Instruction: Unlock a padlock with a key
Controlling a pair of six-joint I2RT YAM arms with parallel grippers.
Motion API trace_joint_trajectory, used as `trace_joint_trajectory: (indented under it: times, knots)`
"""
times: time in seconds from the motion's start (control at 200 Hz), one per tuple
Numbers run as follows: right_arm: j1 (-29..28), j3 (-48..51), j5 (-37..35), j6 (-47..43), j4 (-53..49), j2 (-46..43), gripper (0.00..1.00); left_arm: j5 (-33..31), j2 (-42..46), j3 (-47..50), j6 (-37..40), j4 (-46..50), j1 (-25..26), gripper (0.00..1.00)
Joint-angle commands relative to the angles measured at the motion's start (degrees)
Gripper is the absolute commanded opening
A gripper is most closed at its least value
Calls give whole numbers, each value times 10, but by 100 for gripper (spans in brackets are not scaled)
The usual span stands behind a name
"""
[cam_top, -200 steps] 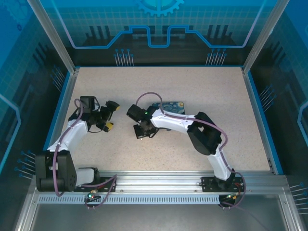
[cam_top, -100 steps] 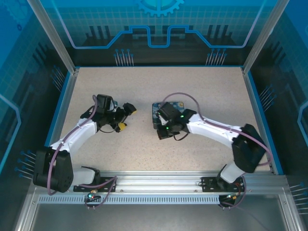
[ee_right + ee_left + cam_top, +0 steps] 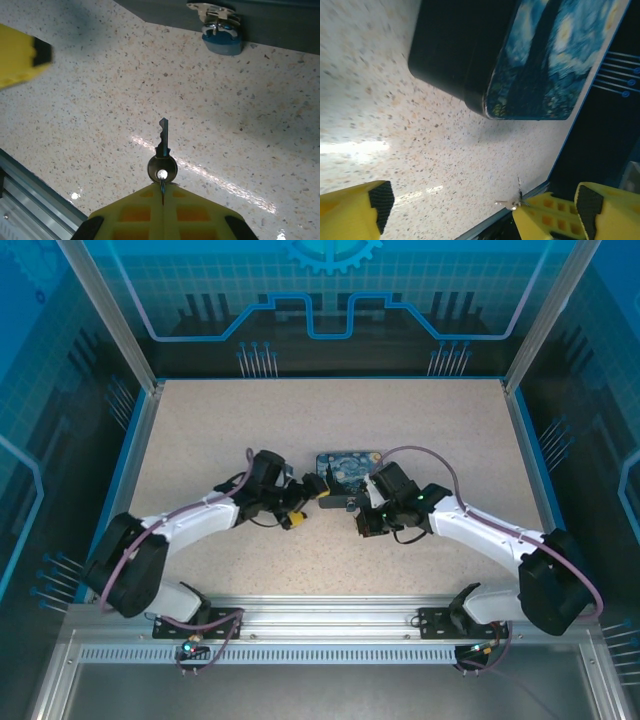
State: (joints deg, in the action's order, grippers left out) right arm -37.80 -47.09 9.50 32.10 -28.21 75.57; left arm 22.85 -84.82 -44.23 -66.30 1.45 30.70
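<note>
Right tool: the right tool (image 3: 162, 192) is pressed fully shut on the round bow of the key (image 3: 162, 150), and the blade sticks out ahead of it, free above the tabletop (image 3: 100, 100).
Key axis: the blade runs straight out from the tool toward the front wall of the Starry Night box (image 3: 347, 468).
Padlock: the padlock (image 3: 221, 37) hangs with its shackle in the metal hasp (image 3: 212, 9) on that wall, blue body toward the key.
Deciding relation: the padlock lies ahead of the key tip and off to the right of the blade's line, well apart from it. Judged from this, the blade needs a sideways shift before going in. The keyhole cannot be made out.
Left tool: the left tool (image 3: 482, 200) stands wide open and holds nothing, near the box's left corner.
Nearer arm: the right, key already in hand.
</note>
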Motion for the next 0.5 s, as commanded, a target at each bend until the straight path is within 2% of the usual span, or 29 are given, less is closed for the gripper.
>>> trace_joint_trajectory:
  times: [0.0,0.155,0.495]
  knots:
    - [3,4,12,8,26,-23,0,19,-45,-33,-54,-76,28,90]
    - [4,5,13,13,25,-40,0,17,-82,-56,-81,-109,56,80]
    - [12,12,21,15,28,-53,0,18,-114,-69,-122,-165,81,57]
